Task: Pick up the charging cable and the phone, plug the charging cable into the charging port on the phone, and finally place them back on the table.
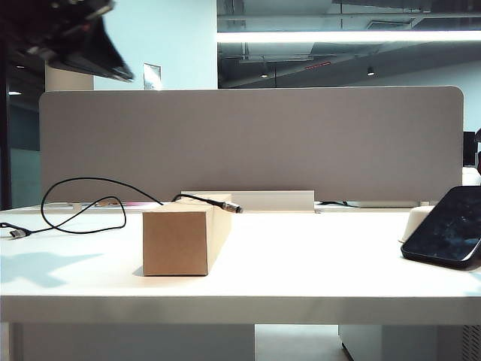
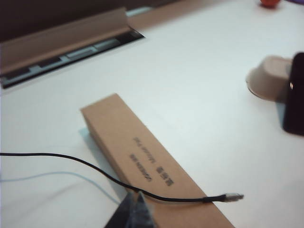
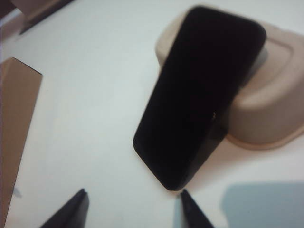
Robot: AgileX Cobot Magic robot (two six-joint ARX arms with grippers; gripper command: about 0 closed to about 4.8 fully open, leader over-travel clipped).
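Note:
The charging cable [image 1: 83, 203] is a thin black cord looping on the table's [image 1: 316, 256] left side, with its USB end [image 1: 16, 234] near the left edge. It runs over a cardboard box, and its silver plug [image 2: 232, 196] sticks out past the box top. In the left wrist view, my left gripper [image 2: 135, 203] is shut, its tips well above the cable [image 2: 95, 166], holding nothing. The black phone [image 3: 199, 95] leans screen-up on a white stand [image 3: 270, 109]. My right gripper [image 3: 133, 191] is open, a little short of the phone's lower end. The charging port is not discernible.
The brown cardboard box [image 1: 176, 241] stands left of the table's middle. A grey partition [image 1: 252, 143] closes the back, with a cable slot [image 2: 66, 52] in the table before it. The left arm [image 1: 75, 34] is a dark blur at the top left. The phone [image 1: 443, 226] sits at the right edge.

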